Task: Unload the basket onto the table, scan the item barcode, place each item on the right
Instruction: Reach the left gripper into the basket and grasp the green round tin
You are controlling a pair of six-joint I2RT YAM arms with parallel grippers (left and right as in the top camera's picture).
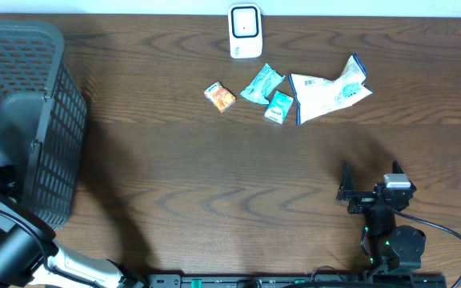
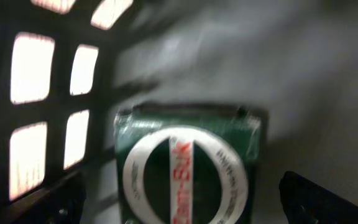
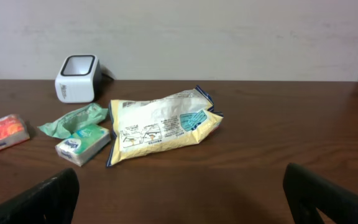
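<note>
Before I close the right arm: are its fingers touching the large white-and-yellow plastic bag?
Apart. The overhead view shows bare wooden table between the right fingers and the white-and-yellow bag.

Red lettering was seen on a white band across the round emblem of a green package [image 2: 188, 168], but it was blurred and could not be read. Printed panels on the large yellow-and-white packet [image 3: 160, 127] were too small to be made out.

The basket [image 1: 46, 120] sits at the bench [image 1: 214, 184] left edge, with a box [image 2: 188, 168] inside. The scanner [image 1: 245, 32] stands at far edge centre. Before it, left to right: small packet [image 1: 220, 97], wrapper [image 1: 261, 83], tissue pack [image 1: 278, 106], bag [image 1: 326, 92].
</note>
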